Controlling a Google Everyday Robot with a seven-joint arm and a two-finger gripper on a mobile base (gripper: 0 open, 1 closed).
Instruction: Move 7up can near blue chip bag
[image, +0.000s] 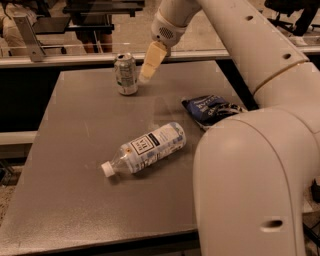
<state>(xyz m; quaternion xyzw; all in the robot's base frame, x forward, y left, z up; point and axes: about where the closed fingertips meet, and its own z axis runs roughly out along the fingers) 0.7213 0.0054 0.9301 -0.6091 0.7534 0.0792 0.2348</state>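
Observation:
The 7up can stands upright near the far edge of the grey table, left of centre. The blue chip bag lies crumpled at the table's right side, partly hidden by my arm. My gripper hangs just right of the can, its cream fingers pointing down and to the left, close to the can but apart from it.
A clear plastic water bottle with a white cap lies on its side in the middle of the table. My large white arm fills the right foreground. A glass railing runs behind the table.

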